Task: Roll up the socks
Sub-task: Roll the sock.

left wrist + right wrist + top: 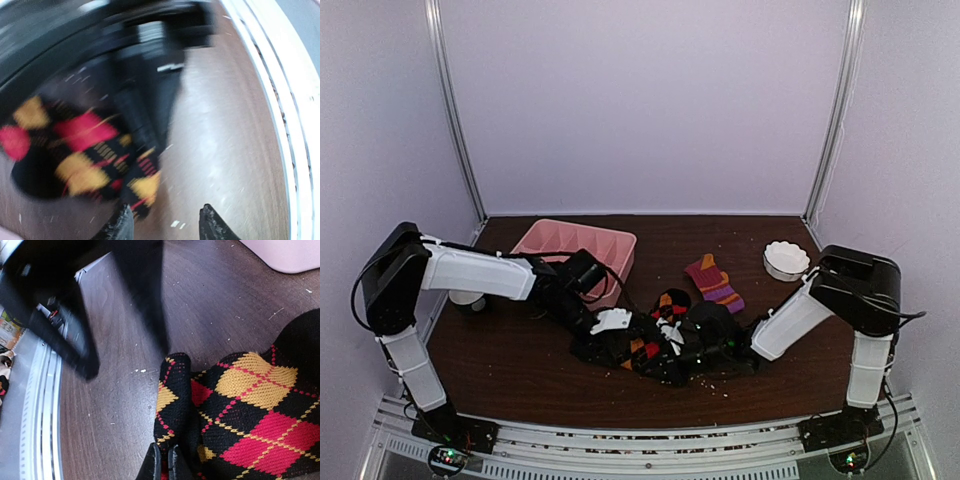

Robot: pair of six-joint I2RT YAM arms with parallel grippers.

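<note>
1. The brown wooden table (pixel 510 360) ends at 6 o'clock in a metal rail (pixel 650 430). Pale walls close it in at 9, 12 and 3 o'clock. Bare wood shows along the 12 o'clock side between the tray and the bowl, and at 7 o'clock in front of the left arm.
2. Both arms reach in to the middle of the table, where their heads crowd close together over one sock.
3. The diamond-pattern sock (pixel 260 410) lies near the middle of the table, a little toward 6 o'clock. It is a soft black knit with red and yellow diamonds crossed by thin dotted lines, and one edge is folded over.
4. The right gripper (pixel 164 462) has its fingers pressed together, pinching that folded edge.
5. The left gripper (pixel 166 212) stands partly spread with only bare wood between its fingers. A corner of the same sock lies just beside one finger, though this view is blurred.
6. The striped sock (pixel 713 282), banded purple, orange and dark red, lies flat at 2 o'clock from the centre, apart from both grippers.
7. A pink tray (pixel 570 226) with dividers sits at 10 to 11 o'clock, and the left arm crosses its near corner.
8. A white bowl (pixel 786 260) with a wavy rim stands further out at 2 o'clock, near the right arm.
9. A small round object (pixel 468 298) at 9 o'clock is half hidden under the left arm.
10. Pale specks (pixel 720 381) dot the wood at 5 o'clock.
</note>
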